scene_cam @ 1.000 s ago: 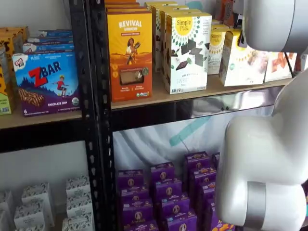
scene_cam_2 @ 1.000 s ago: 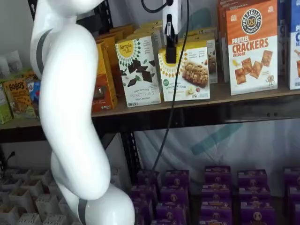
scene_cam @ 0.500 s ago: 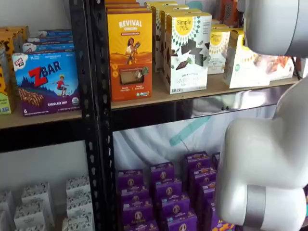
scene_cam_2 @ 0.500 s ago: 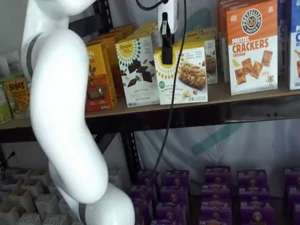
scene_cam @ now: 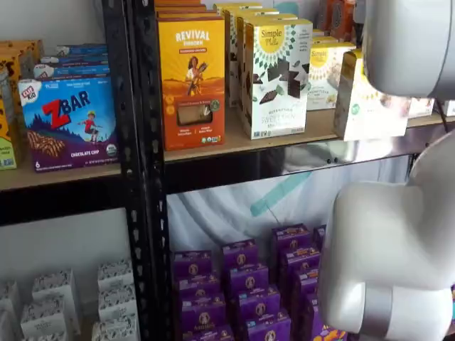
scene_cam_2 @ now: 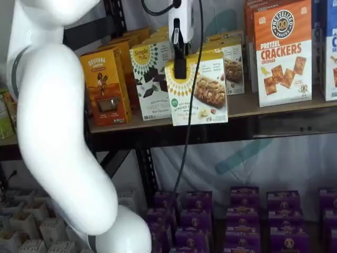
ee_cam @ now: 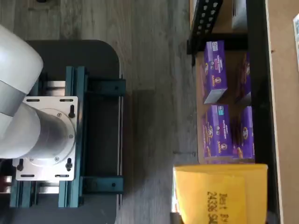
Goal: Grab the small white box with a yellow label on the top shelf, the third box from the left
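- small white box (scene_cam_2: 197, 89), a Simple Mills carton: looks light, thin card, crushable, glossy so may slip; best pinched at the top edge across its thin depth
- gripper (scene_cam_2: 180, 66) clenched on that top edge, black finger down its front
- box out past the top shelf (scene_cam_2: 274, 122) front rail, clear of the board, tilted

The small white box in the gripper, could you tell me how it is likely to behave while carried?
The small white box looks like thin card, probably light and dentable. The gripper pinches only its top edge, so it may swing or tilt.
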Robot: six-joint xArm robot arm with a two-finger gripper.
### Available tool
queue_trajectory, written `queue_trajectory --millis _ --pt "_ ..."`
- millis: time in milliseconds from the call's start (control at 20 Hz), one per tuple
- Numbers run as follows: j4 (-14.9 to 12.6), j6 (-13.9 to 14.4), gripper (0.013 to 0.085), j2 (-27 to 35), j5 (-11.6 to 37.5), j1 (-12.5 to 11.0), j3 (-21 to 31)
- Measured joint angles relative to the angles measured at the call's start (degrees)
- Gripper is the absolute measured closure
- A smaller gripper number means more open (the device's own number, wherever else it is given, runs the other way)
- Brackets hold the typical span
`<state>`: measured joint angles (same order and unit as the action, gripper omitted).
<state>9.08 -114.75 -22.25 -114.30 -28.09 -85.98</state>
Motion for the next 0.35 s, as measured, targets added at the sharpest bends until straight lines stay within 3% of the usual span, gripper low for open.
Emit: queue_trajectory --millis 350 --pt "-0.39 0.24 0.0690 -3.01 -0.04 0.44 3.44"
